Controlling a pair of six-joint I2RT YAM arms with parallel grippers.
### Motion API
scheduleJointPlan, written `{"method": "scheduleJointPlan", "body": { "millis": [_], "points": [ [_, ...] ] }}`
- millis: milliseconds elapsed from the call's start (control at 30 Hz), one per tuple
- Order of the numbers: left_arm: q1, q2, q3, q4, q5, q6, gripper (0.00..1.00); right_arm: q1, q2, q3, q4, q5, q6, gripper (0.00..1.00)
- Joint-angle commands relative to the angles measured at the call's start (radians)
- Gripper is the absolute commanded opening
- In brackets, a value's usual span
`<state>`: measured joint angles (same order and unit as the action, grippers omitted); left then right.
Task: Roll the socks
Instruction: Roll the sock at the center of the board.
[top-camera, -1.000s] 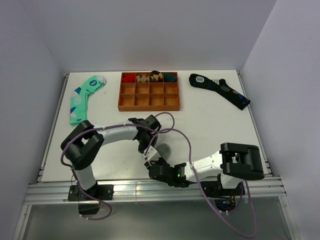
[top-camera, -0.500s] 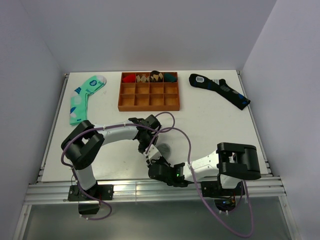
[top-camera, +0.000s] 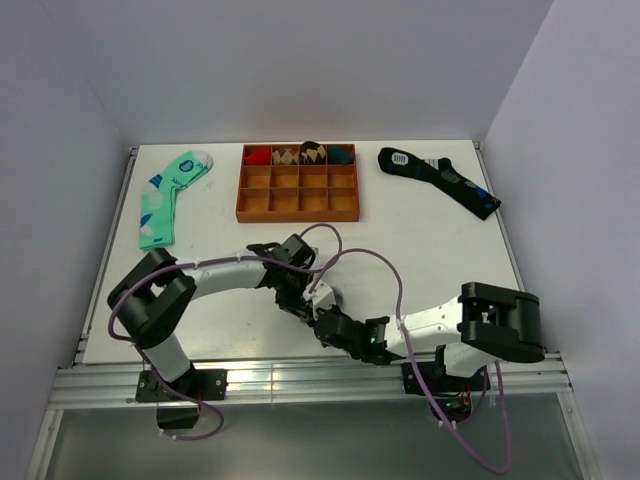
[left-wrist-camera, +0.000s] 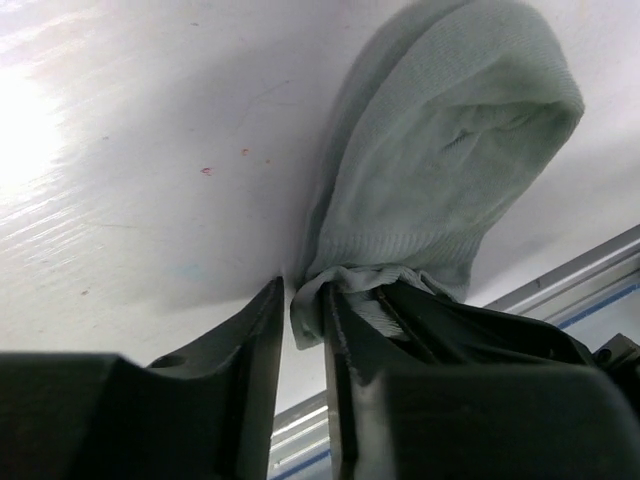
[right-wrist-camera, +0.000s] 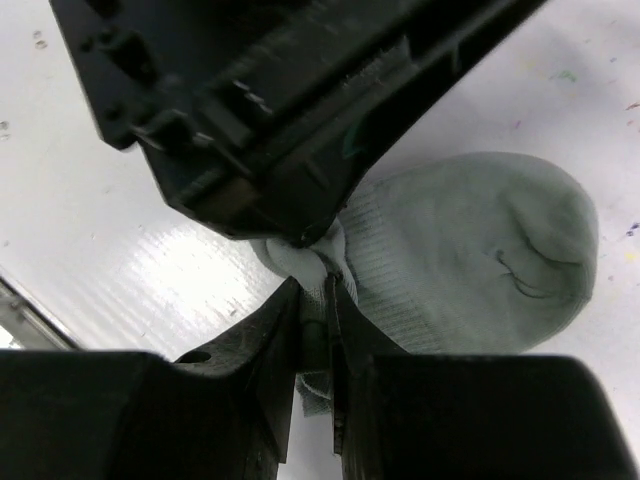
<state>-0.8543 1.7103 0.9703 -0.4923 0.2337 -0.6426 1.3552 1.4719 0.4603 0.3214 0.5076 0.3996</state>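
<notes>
The light-grey socks lie bunched near the table's front edge, between my two grippers. In the left wrist view the socks form a rounded bundle, and my left gripper is nearly shut with the cuff edge between its tips. My right gripper is shut on the cuff fabric of the socks, right under the left gripper's black body. From above, the left gripper and right gripper meet at the sock's near-left end.
An orange compartment tray with rolled socks in its back row stands at the back centre. A mint-green patterned sock lies back left. A dark navy sock lies back right. The table's front rail runs just below the grippers.
Both grippers have turned slightly with the socks held between them. The right arm's elbow has swung out to the right.
</notes>
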Motion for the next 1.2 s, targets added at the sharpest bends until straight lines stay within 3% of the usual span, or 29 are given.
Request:
{"method": "scheduleJointPlan", "body": {
  "millis": [0,367,733,933,1167],
  "points": [
    [-0.003,-0.073,-0.054,0.095,-0.077,-0.080,0.31,-0.033,-0.053,-0.026,0.004,-0.104,0.022,0.22],
    [-0.002,-0.287,-0.166,0.225,-0.259,-0.173,0.38,-0.123,-0.076,-0.011,-0.031,-0.348,0.045,0.21],
    [-0.026,-0.529,-0.418,0.439,-0.408,-0.235,0.38,-0.324,-0.088,-0.006,-0.073,-0.765,0.114,0.17],
    [-0.123,-0.594,-0.489,0.538,-0.513,-0.253,0.39,-0.433,-0.098,-0.022,-0.080,-0.961,0.166,0.16],
    [-0.221,-0.569,-0.532,0.626,-0.632,-0.241,0.39,-0.522,-0.071,-0.038,-0.117,-1.021,0.219,0.13]
  ]
}}
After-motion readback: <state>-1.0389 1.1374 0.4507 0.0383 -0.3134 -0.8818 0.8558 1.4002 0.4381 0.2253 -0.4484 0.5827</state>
